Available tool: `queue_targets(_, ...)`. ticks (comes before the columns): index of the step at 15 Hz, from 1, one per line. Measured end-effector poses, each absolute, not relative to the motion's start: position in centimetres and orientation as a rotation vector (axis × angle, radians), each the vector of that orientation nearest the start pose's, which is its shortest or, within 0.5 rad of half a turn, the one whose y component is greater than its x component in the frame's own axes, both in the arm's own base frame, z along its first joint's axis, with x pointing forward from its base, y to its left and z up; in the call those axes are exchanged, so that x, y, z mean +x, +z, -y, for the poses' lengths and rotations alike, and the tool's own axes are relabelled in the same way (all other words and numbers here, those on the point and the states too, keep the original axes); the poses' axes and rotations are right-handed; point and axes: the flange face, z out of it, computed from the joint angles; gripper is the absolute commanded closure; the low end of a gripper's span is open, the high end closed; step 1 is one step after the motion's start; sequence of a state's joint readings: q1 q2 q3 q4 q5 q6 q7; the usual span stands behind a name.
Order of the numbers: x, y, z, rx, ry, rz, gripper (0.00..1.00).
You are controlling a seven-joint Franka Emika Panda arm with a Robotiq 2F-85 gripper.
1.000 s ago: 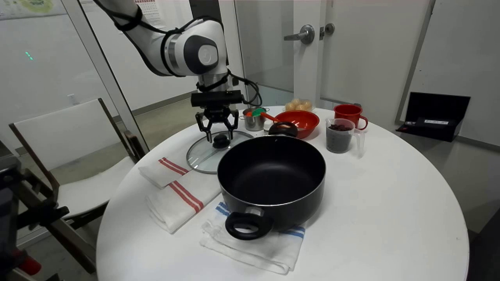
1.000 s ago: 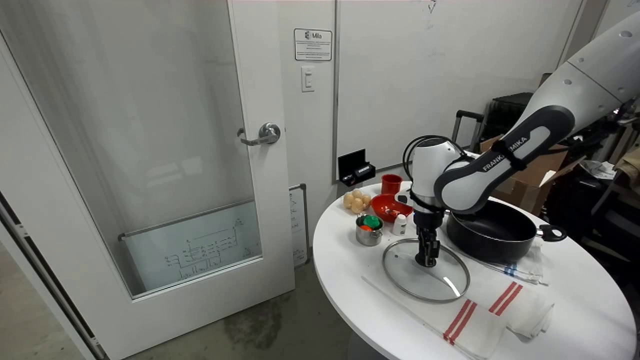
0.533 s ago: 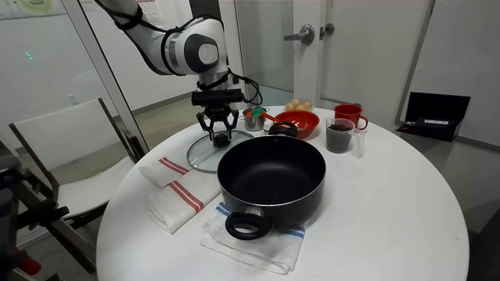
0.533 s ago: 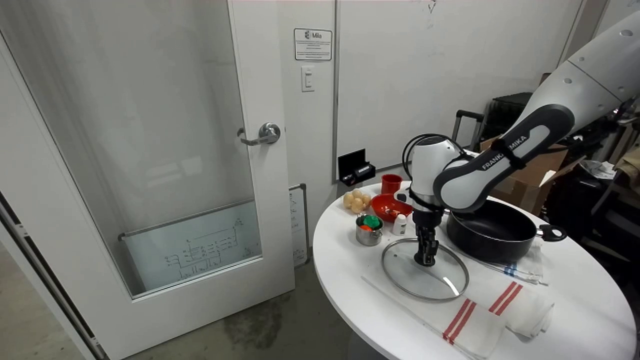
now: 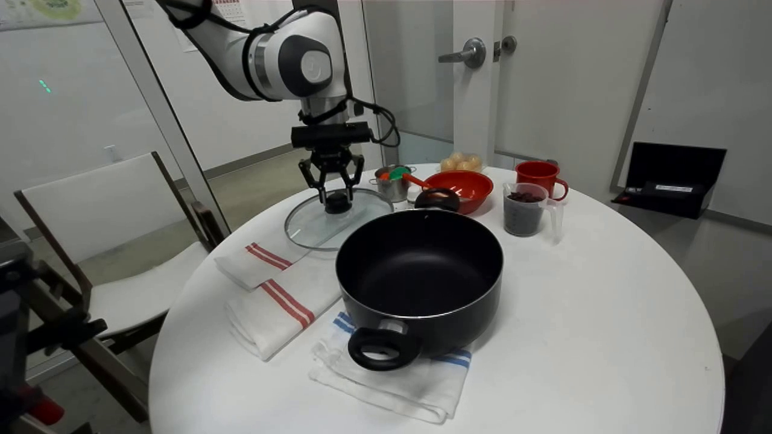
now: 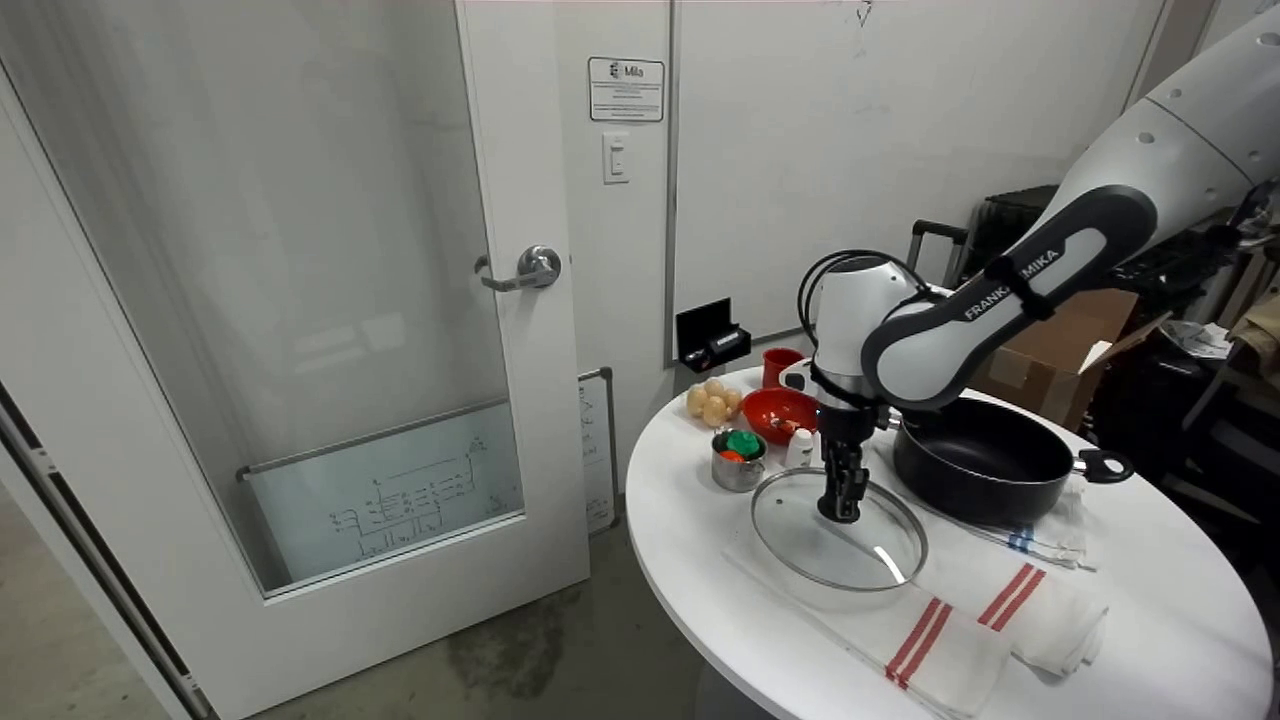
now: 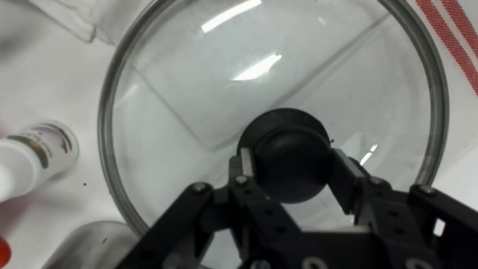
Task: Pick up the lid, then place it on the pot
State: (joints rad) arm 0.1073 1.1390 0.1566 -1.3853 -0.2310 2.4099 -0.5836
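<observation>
Well, I have the black two-fingered gripper point(image 5: 336, 198) clamped narrow on the round black knob point(image 7: 293, 164) of the metal-rimmed clear glass lid point(image 7: 231, 101), its fingertips point(image 7: 246, 162) touching either side. I'm holding the lid low over the round white table point(image 5: 591, 337), near the wide, loop-handled black pot point(image 5: 440, 333), which stands upright, partly on a blue-striped folded white cloth point(image 5: 392, 395). On my wrist view, a red-striped white cloth point(image 7: 453, 52) shows beyond the lid, and a small white bottle point(image 7: 33, 157) stands on the opposite side, with a shiny metal cup point(image 7: 89, 246) close by.
</observation>
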Motion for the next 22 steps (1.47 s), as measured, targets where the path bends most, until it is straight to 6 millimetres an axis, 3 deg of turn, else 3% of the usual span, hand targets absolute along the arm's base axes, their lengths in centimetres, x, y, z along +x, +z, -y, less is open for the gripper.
queue_targets(8,67.7,7.6,-16.7,-2.782,0.185,1.441,0.75)
queue_targets(14,67.8,10.3,-15.8,-2.791,0.246,1.427,0.75)
queue_targets(18,68.5,11.8,-13.4,-2.822,0.236,1.373,0.75)
queue_targets(22,69.2,13.3,-8.9,-2.871,0.218,1.261,0.75)
